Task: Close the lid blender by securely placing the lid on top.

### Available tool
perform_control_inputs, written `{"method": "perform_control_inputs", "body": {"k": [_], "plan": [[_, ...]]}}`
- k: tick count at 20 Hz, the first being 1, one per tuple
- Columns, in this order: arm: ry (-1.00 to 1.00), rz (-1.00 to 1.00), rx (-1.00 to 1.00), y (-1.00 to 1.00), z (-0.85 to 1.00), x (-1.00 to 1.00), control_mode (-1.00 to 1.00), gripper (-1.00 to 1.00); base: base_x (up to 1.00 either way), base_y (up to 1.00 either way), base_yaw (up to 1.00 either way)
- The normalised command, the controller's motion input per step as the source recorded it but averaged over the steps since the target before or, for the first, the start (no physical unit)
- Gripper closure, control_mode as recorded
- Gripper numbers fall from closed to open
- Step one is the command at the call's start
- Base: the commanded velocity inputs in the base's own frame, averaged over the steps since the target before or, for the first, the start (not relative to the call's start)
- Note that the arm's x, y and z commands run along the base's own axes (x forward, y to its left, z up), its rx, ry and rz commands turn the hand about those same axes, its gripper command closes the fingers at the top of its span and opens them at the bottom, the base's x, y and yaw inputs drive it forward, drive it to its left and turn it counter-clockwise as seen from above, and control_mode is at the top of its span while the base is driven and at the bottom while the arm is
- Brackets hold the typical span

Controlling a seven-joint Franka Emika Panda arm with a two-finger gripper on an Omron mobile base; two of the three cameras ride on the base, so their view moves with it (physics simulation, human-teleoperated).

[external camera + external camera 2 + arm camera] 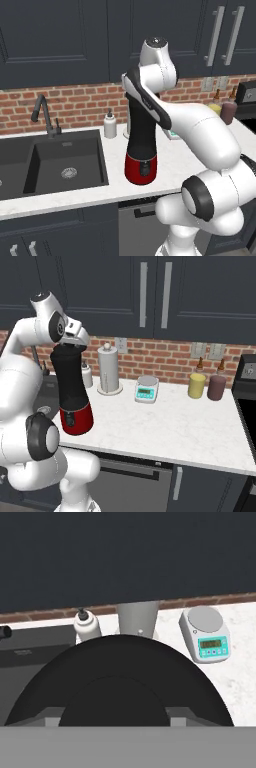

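The blender point(141, 150) stands on the white counter just right of the sink, a tall black jar point(70, 381) on a glossy red base point(76, 418). My gripper point(70, 344) hangs straight over the jar's mouth. It is shut on the lid point(120, 682), a flat round black disc held level between the fingers point(50, 718). In the right base view the lid point(66, 348) sits at the jar's top rim. Whether it rests on the rim or hovers just above it, I cannot tell. The disc hides the jar in the hand view.
A black sink point(65, 160) with a faucet point(45, 115) lies to the left. A soap dispenser point(87, 376), a paper towel roll point(109, 371) and a white-and-teal scale point(146, 389) stand behind. Yellow point(197, 385) and maroon point(216, 387) canisters sit far right, and dark cabinets hang overhead.
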Motion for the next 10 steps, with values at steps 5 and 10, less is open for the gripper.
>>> {"method": "perform_control_inputs", "body": {"k": [5, 10], "plan": [[0.04, 0.0, 0.0, 0.05, -0.35, -0.45, -1.0, 1.0, 0.0, 0.0, 0.0], [0.08, 0.0, 0.0, 0.01, -0.24, -0.59, -1.0, 1.0, 0.0, 0.0, 0.0]]}}
